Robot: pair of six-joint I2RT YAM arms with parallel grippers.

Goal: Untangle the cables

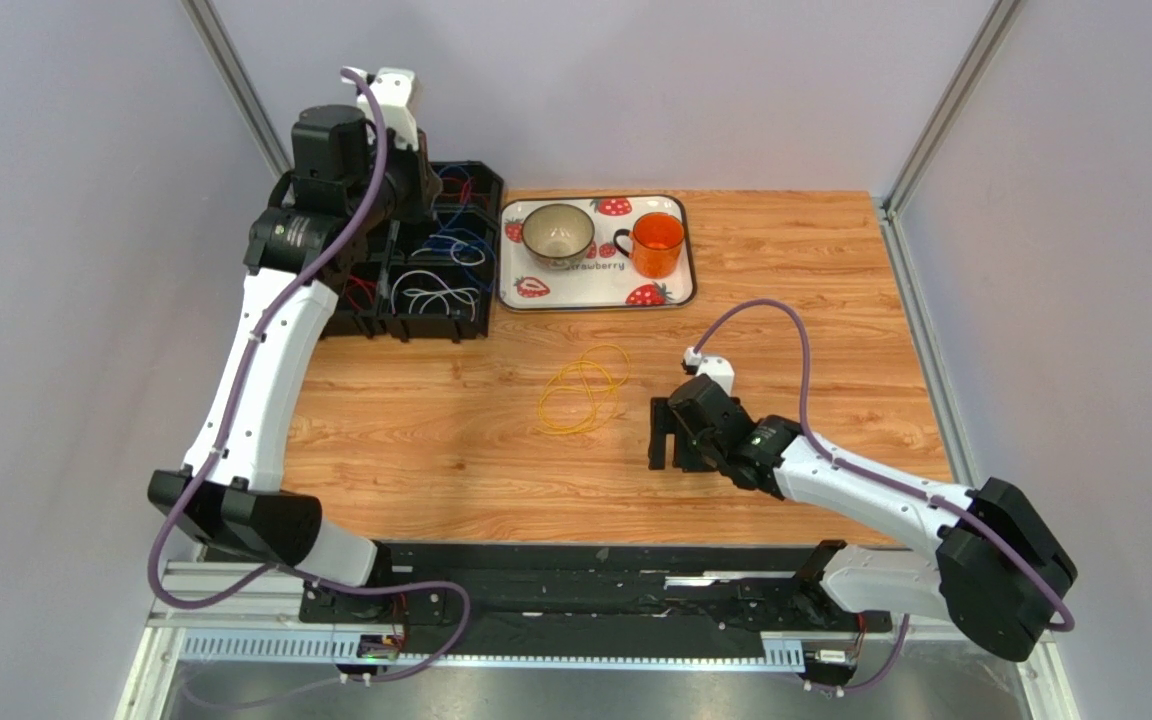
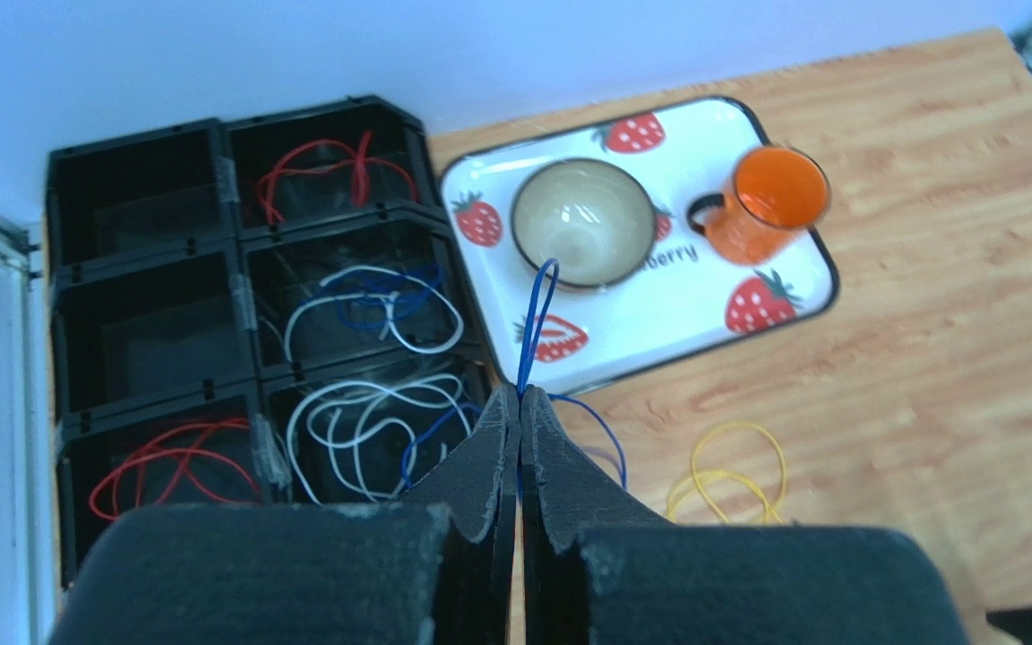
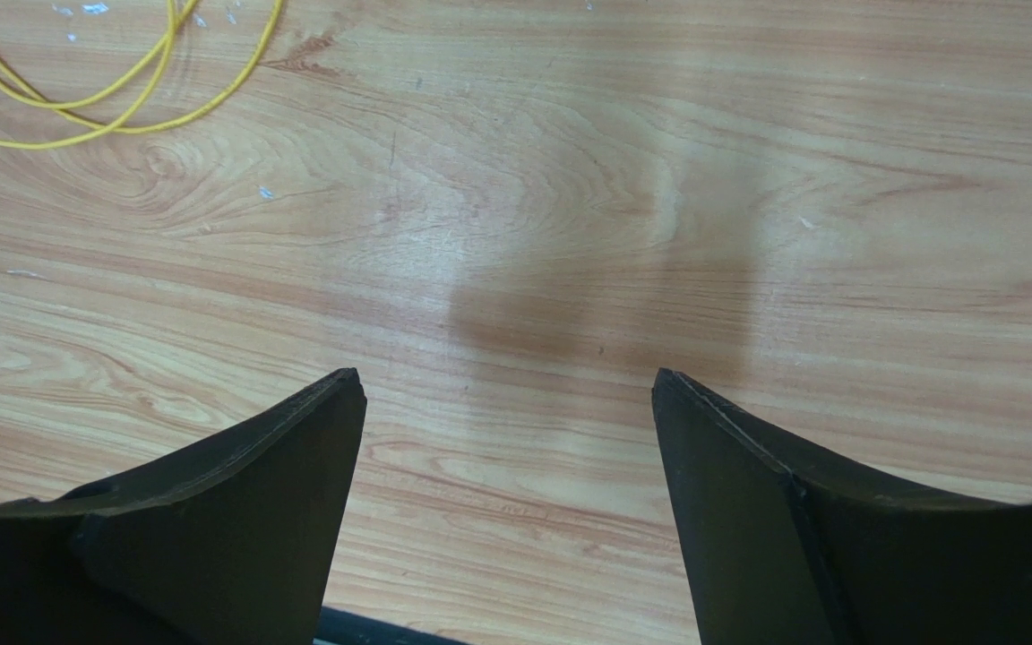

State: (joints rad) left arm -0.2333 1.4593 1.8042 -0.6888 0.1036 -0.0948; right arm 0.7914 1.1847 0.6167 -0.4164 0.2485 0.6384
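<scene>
My left gripper (image 2: 520, 393) is shut on a thin blue cable (image 2: 536, 312), whose loop sticks up past the fingertips while a strand trails down to the right. It hangs high over the black bins (image 1: 473, 323). The bins hold white cables (image 2: 371, 419), red cables (image 2: 165, 464) and a blue strand. A yellow cable (image 1: 582, 390) lies coiled on the wooden table, and it also shows in the left wrist view (image 2: 730, 470) and the right wrist view (image 3: 91, 94). My right gripper (image 1: 665, 435) stands open just above bare wood (image 3: 508, 383), to the right of the yellow cable, holding nothing.
A white strawberry tray (image 1: 597, 288) sits right of the bins at the back. On it are a beige bowl (image 1: 557, 230) and an orange cup (image 1: 657, 243). Grey walls close the table on three sides.
</scene>
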